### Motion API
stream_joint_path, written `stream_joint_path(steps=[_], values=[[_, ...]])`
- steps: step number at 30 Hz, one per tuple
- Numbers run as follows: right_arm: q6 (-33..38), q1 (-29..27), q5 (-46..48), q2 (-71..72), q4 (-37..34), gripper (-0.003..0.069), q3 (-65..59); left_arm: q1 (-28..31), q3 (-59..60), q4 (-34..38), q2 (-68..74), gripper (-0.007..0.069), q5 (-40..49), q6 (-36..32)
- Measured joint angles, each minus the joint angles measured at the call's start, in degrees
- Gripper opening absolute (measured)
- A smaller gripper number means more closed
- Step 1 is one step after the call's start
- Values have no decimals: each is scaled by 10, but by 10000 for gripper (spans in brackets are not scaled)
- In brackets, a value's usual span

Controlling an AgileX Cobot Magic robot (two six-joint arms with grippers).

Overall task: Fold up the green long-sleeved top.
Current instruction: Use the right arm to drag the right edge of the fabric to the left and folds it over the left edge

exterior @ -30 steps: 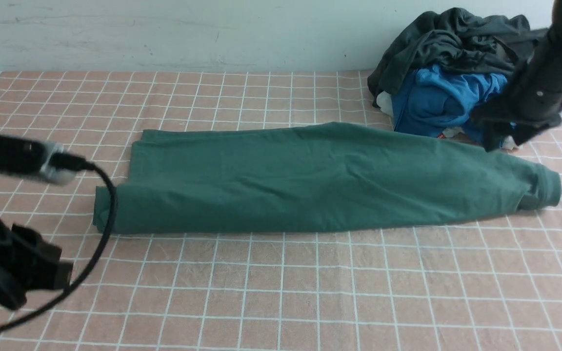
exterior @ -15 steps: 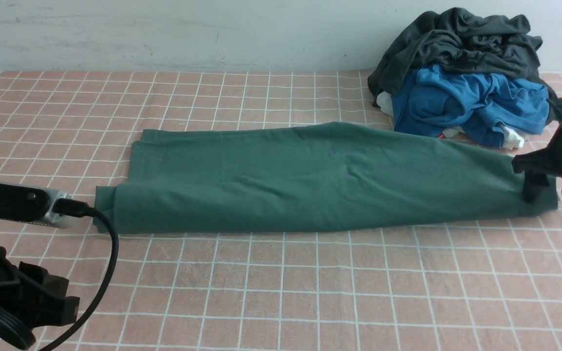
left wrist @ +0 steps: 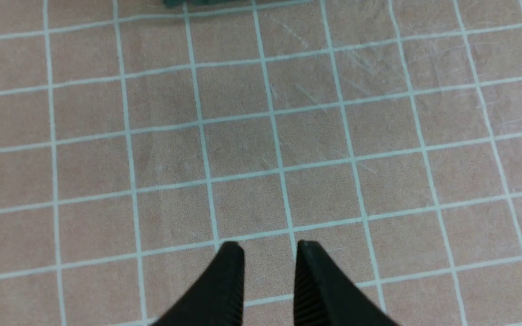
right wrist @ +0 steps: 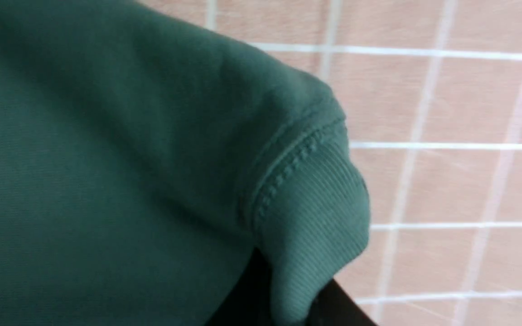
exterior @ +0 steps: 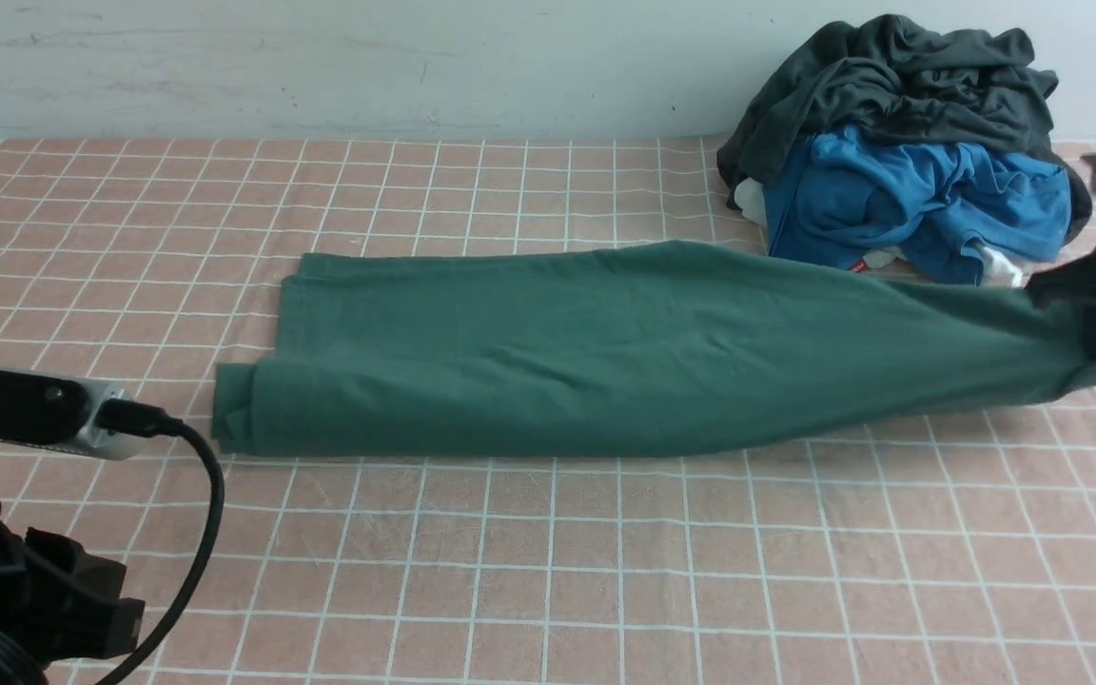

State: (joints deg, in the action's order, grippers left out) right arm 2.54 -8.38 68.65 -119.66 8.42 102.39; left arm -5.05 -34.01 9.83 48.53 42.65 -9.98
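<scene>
Our left gripper [left wrist: 270, 246] hovered over the bare surface [left wrist: 379, 136], jaws a narrow gap apart and holding nothing, so nothing pinned the left end of the green top [exterior: 605, 352]. The top lay as a long folded band across the middle of the surface, its right end lifted. Our right gripper [exterior: 1095, 323] was clamped on the ribbed edge [right wrist: 315, 217] there; we judged the pinch could slip, or drag the whole band and open its layers. The pile of clothes [exterior: 890, 190] just behind might snag. In the front view that gripper was blurred and cut off, and we could not tell how many layers it held.
</scene>
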Motion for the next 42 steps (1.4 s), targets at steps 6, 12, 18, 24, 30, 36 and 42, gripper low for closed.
stream_joint_path(steps=[6, 12, 18, 24, 30, 36, 42], values=[[-15, 17, 27, 117, 7, 13, 59, 0, 8, -2, -66, 155, -32, 0], [-19, 146, 18, 153, -123, 13, 78, 0, 14, 6, -70, 155, -56, 0], [2, 326, -141, 71, -263, 13, 78, 0, 15, 13, -65, 155, -56, 0], [16, 415, -267, -39, -342, 61, 78, 0, 15, 13, -63, 155, -38, -1], [31, 430, -280, -99, -384, 270, 128, 0, 20, 13, -67, 155, -3, -5], [39, 417, -180, -86, -332, 389, 214, 0, 56, 13, -117, 155, -8, -5], [25, 410, -88, -99, -229, 218, 237, 0, 72, 14, -186, 155, -55, -5]])
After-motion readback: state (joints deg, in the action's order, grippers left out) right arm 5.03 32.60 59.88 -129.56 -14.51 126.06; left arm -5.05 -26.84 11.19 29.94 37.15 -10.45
